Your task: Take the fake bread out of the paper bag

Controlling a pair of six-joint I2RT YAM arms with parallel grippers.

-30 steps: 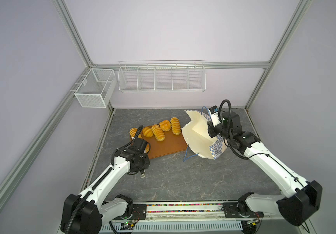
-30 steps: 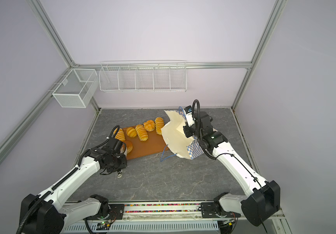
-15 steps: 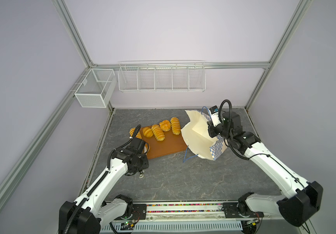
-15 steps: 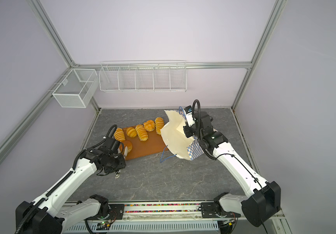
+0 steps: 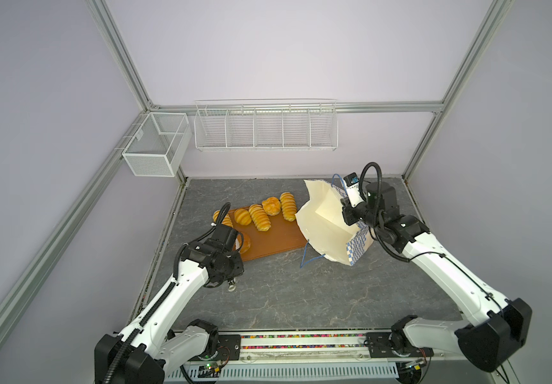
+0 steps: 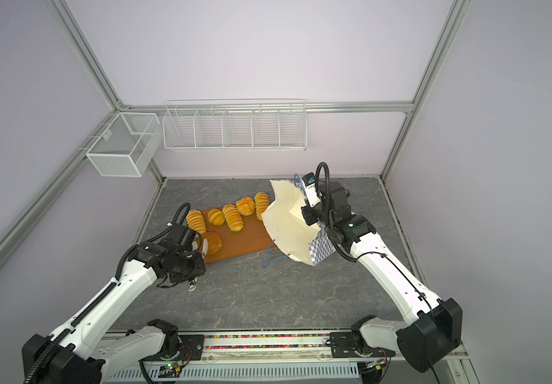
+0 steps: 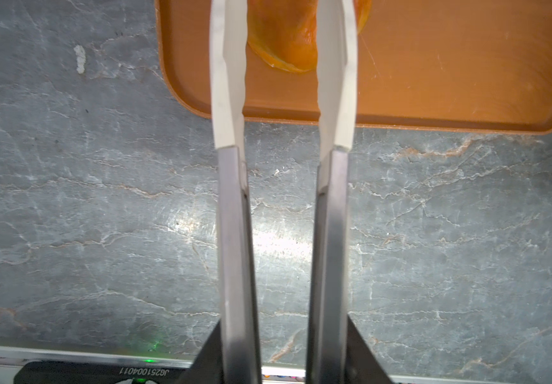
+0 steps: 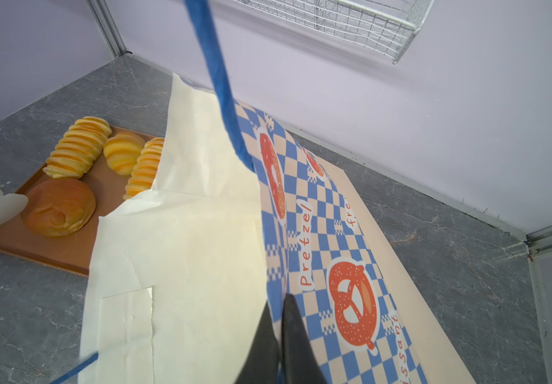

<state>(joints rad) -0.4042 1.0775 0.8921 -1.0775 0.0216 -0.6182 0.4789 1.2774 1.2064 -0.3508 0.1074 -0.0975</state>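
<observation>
The cream paper bag (image 5: 326, 229) (image 6: 289, 229) with a blue-checkered outside (image 8: 327, 239) hangs tilted, its mouth turned toward the tray. My right gripper (image 8: 279, 332) is shut on the bag's wall near the rim. Only cream paper shows inside it. Several golden fake bread pieces (image 5: 259, 217) (image 6: 233, 217) lie in a row on the brown tray (image 5: 278, 239) (image 6: 246, 237). A browner bun (image 6: 214, 242) (image 8: 58, 206) lies at the tray's near left corner. My left gripper (image 6: 201, 246) stands open just short of that bun, its white fingers (image 7: 228, 83) over the tray's edge, holding nothing.
A blue cord handle (image 5: 311, 257) dangles from the bag onto the grey stone tabletop (image 5: 301, 299). A long wire rack (image 5: 266, 129) hangs on the back wall and a mesh box (image 5: 156, 149) on the left frame. A metal rail (image 5: 301, 342) runs along the front.
My left gripper has backed slightly off the brown bun, which now shows more fully on the tray. The right arm and the bag have stayed put.
</observation>
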